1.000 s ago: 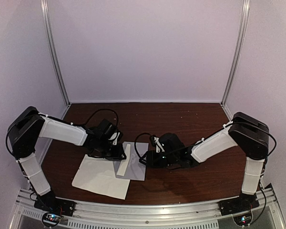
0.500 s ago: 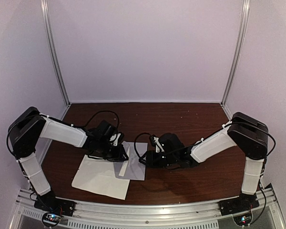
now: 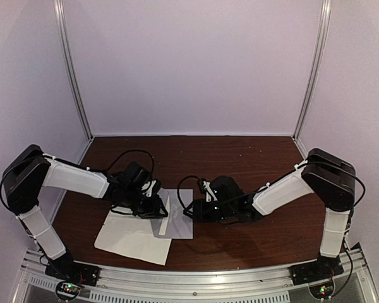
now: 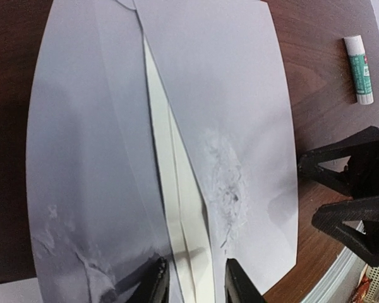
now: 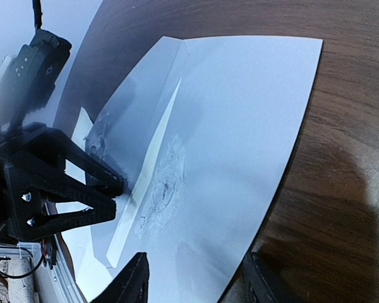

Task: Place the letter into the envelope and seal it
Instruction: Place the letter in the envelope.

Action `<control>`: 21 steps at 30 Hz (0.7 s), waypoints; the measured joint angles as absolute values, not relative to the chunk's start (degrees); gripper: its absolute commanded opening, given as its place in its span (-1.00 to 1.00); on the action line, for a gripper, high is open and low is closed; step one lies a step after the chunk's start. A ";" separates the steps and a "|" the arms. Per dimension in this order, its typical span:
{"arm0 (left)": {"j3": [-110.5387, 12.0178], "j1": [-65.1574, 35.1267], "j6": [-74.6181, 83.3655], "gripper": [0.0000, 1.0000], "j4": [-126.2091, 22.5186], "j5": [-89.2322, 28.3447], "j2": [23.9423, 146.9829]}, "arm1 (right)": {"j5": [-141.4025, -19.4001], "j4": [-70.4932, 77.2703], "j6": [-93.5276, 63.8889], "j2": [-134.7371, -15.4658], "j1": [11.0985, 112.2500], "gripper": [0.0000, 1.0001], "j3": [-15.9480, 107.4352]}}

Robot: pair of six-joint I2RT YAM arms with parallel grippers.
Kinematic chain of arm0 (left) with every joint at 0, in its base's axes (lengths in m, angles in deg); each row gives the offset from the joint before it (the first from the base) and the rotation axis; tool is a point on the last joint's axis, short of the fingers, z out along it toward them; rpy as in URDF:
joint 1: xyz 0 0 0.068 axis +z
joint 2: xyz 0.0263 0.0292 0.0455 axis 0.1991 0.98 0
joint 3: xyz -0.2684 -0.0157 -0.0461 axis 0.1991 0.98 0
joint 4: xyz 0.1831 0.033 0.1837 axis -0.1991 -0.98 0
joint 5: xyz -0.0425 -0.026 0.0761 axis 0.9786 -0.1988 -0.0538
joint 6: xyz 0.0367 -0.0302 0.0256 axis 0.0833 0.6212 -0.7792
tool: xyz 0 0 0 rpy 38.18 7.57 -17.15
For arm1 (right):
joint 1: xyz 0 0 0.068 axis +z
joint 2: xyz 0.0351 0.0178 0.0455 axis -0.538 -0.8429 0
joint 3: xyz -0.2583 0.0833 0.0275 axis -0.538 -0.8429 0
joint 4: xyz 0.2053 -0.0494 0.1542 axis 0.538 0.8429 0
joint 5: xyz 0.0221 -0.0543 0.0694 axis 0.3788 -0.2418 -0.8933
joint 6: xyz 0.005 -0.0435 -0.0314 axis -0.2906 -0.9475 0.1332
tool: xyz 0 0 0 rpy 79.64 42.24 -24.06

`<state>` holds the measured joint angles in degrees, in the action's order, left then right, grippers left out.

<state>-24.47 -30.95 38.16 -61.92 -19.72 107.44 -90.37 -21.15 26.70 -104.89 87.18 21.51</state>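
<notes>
- Envelope point(image 3: 180, 221) first: it's lying flat on the dark wood table point(image 3: 240, 158), right between the two arms and a bit nearer the left one.
- Along its middle we see a cream-coloured strip showing between the grey flaps. There's also a rough, scuffed patch point(image 4: 224, 177) just beside that strip.
- The left gripper point(image 4: 196, 281) is down low on the envelope. Its jaws are partly open, with the cream strip between the tips.
- The right gripper point(image 5: 202, 284) is spread wide and has nothing in it. In its wrist view the fingers sit either side of the envelope's right edge, low over the paper. We can't tell whether they're actually touching it.
- The two grippers face each other across the envelope, close together but not touching.
- The letter point(image 3: 129, 237) is flat on the table to the left of the envelope, towards the near edge. The envelope's left side looks to overlap the letter's corner.
- A glue stick point(image 4: 360, 69) with a green label lies on the bare wood, apart from the envelope.
</notes>
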 measured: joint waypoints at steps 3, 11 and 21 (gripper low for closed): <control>-23.59 -31.08 38.77 -0.28 -62.24 -19.20 106.24 | -90.37 -20.78 26.62 -104.54 87.18 0.10 21.48; -21.91 -32.72 40.45 -0.25 -62.16 -17.67 105.56 | -90.72 -19.32 26.92 -101.79 87.81 0.12 18.86; -21.25 -33.66 42.00 -0.22 -61.35 -17.25 105.30 | -91.04 -19.71 28.78 -101.22 90.46 0.07 17.94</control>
<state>-21.25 -33.66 42.00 -61.35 -17.25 105.30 -91.04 -19.71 28.78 -101.22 90.46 17.94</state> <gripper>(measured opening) 0.385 0.542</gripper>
